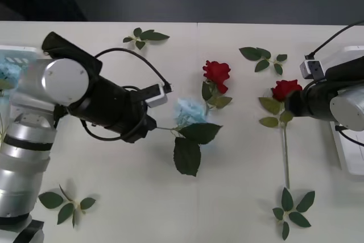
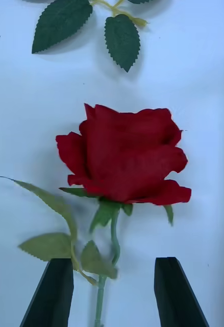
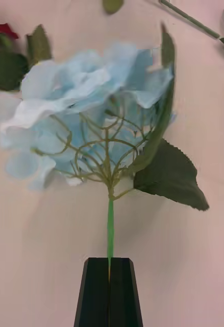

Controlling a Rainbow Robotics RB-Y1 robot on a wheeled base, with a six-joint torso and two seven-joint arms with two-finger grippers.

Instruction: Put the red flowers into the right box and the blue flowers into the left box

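Observation:
My left gripper (image 1: 153,124) is shut on the thin green stem of a pale-blue flower (image 1: 189,112), whose big dark leaves hang below it at mid-table. In the left wrist view the black fingers (image 3: 110,288) pinch the stem under the blue head (image 3: 86,102). My right gripper (image 1: 290,104) is open beside a red rose (image 1: 284,89). In the right wrist view its fingers (image 2: 50,294) straddle the stem just below the bloom (image 2: 124,158) without touching it. A second red rose (image 1: 216,73) lies farther back at centre. The left box (image 1: 17,49) at the far left holds a blue head (image 1: 8,73). The right box (image 1: 344,153) sits at the right edge.
Loose green leaf sprigs lie at the back centre (image 1: 145,36), back right (image 1: 264,58), front left (image 1: 65,203) and front right (image 1: 293,209). The right rose's long stem (image 1: 285,157) runs toward the front. The table's far edge meets dark floor.

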